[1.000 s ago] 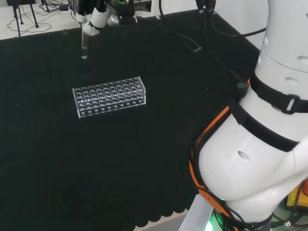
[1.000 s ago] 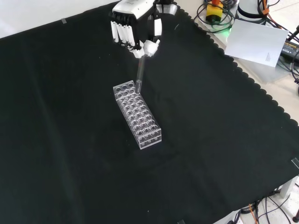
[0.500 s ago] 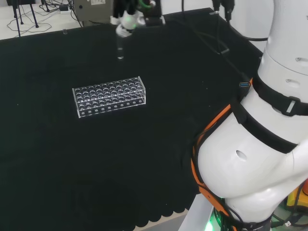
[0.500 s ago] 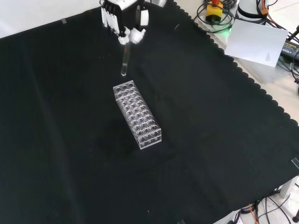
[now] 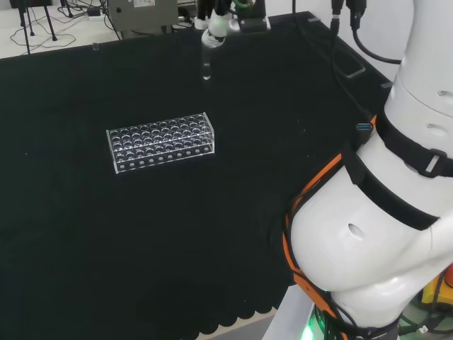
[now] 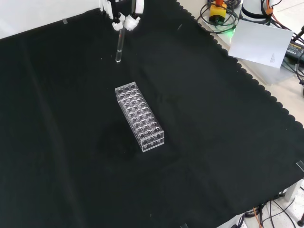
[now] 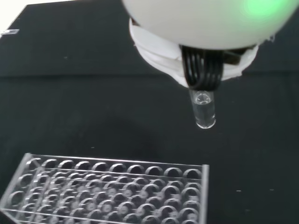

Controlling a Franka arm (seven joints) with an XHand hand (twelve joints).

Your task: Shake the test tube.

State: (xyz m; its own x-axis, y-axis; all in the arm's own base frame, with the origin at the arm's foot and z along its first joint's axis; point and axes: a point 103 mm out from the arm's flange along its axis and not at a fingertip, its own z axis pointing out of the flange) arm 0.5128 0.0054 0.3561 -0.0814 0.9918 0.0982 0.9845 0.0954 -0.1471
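The hand (image 6: 124, 18) is at the top edge of the front view, and its fingers (image 6: 132, 22) are curled around the upper end of the test tube (image 6: 119, 47); the tube hangs down from them nearly upright, with its round bottom in the air above the black cloth of the desk (image 6: 213, 133). In the head view the hand (image 5: 216, 23) is also at the top edge, a little to the left of the middle, and the test tube (image 5: 206, 65) points down below it; the tube is clear, and I cannot tell if there is any liquid inside. The clear tube rack (image 6: 139, 116) lies on the cloth well apart from the tube; in the front view it is lower than the tube and slightly to the right, and in the head view the tube rack (image 5: 160, 141) is nearer to the camera and to the left of the tube. The wells of the rack seem to be empty, but the clear plastic makes this difficult to see. In the wrist view the bottom end of the test tube (image 7: 203, 109) comes out under a blurred white part of the hand (image 7: 196, 28); the tube rack (image 7: 107, 191) is seen beyond it, and the tube does not touch it.
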